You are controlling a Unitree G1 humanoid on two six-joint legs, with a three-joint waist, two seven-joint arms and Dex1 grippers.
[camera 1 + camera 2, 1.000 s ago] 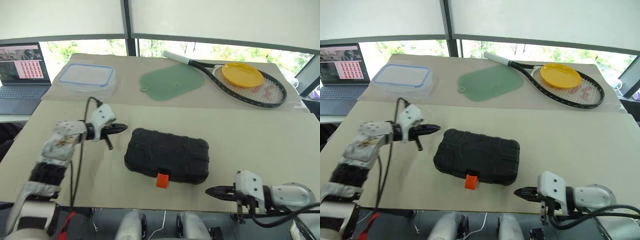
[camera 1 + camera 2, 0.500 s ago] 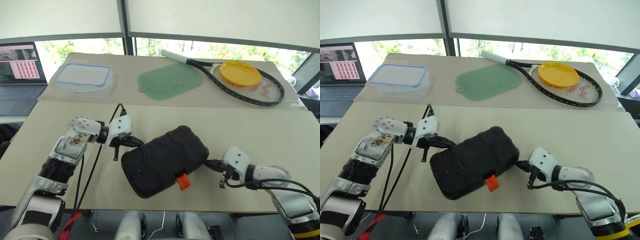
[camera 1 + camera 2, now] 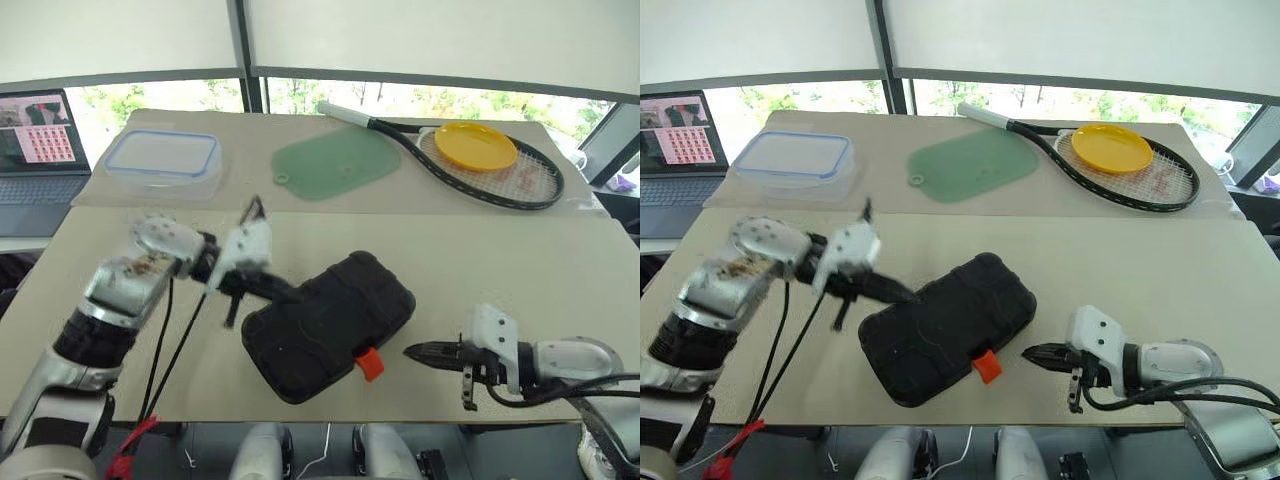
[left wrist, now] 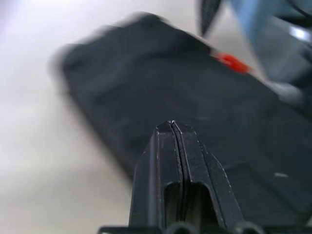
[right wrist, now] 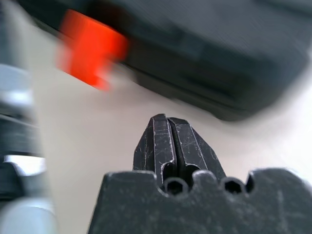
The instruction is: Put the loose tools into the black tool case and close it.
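A: Table first. Black tool case lies lid shut near the front edge, skewed, its orange latch pointing toward the front-right. A second ago it sat square to the edge with the latch facing straight forward.

B: So it has been swivelled. By which arm?

A: Both look involved. Half a second back the right gripper was at the case's right end; now the right gripper has pulled clear, just right of the latch, fingers pressed together, holding nothing. Left gripper has swung in from the open table and sits at the case's upper-left corner, fingers also pinched shut and empty. Contact looks likely; I can't confirm it.

B: Loose tools?

A: None lying on the table. Behind: tennis racket with a yellow plate on its strings, green mat, clear blue-rimmed container, laptop at far left.

B: Meaning for the task?

A: My read: tools are inside, lid is down. The turn probably brings the latch within the right gripper's reach; whether it is snapped, I can't tell.
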